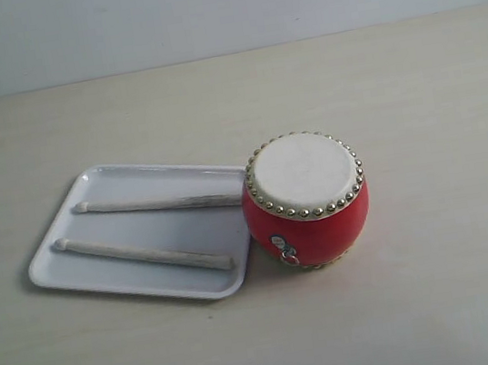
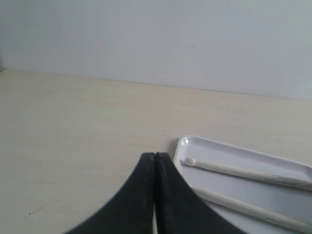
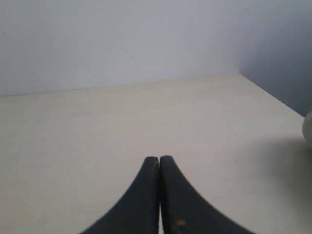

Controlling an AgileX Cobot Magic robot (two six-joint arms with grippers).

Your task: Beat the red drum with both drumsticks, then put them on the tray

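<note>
The red drum (image 1: 306,201) with a cream skin and gold studs stands upright on the table, touching the right end of the white tray (image 1: 73,268). Two pale drumsticks lie side by side in the tray, one farther back (image 1: 157,203) and one nearer (image 1: 143,254). The left wrist view shows a corner of the tray (image 2: 187,144) with both drumsticks (image 2: 243,171) (image 2: 253,210). My left gripper (image 2: 155,155) is shut and empty, well above the table, with that tray corner some way ahead. My right gripper (image 3: 159,158) is shut and empty over bare table. Neither arm shows in the exterior view.
The pale wooden table (image 1: 463,297) runs back to a plain grey-white wall (image 1: 218,7). In the right wrist view the table's side edge (image 3: 273,97) slants away, and a pale blurred shape (image 3: 308,127) sits at the frame's border.
</note>
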